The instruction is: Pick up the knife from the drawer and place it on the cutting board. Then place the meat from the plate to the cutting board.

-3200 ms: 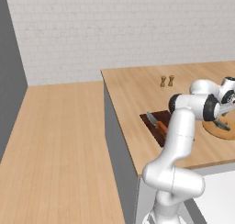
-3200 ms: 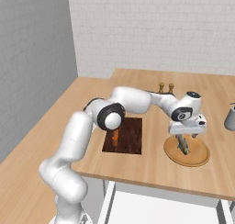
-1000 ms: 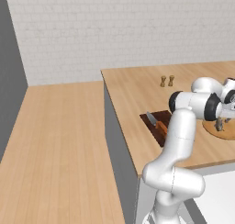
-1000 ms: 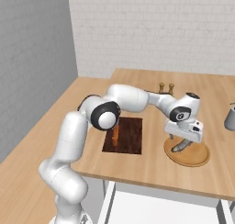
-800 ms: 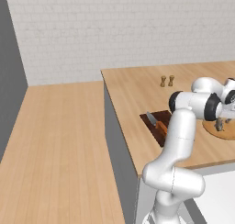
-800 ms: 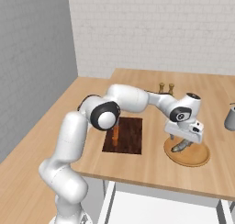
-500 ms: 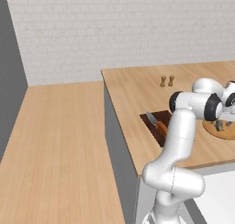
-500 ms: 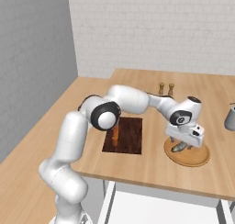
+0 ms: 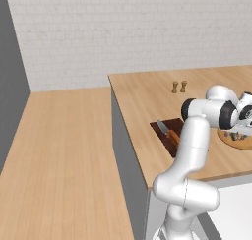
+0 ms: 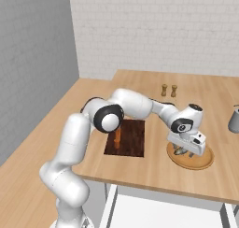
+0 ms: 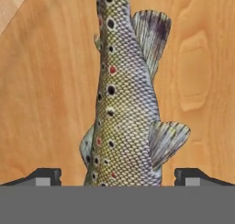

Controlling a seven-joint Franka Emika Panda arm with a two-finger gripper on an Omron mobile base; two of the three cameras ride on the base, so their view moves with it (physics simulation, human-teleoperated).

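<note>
The pincer (image 11: 117, 179) hangs right over the meat (image 11: 121, 94) — a spotted trout, scales and fins plain in the hand view — with its two dark tips spread wide, one on each side of the fish, and nothing held. The fish's long axis runs straight away from the pincer, crosswise to the line between the tips, so a closing squeeze would take the body across its narrow width. That looks like the alignment the grasp needs; what seems left is the last descent before the tips can close.

Under the fish lies the plate (image 10: 203, 162), the round tan disc directly below the pincer (image 10: 185, 151) in the right base view. Beyond that, toward the arm's own base side, the cutting board (image 10: 130, 137) lies on the desk (image 10: 140, 175) with the knife (image 10: 117, 136) already on it, orange handle partly behind the arm. So the carry, I judge, goes sideways from plate to board, landing clear of the knife. Farther off stand two small brown shakers (image 10: 168, 90).
</note>
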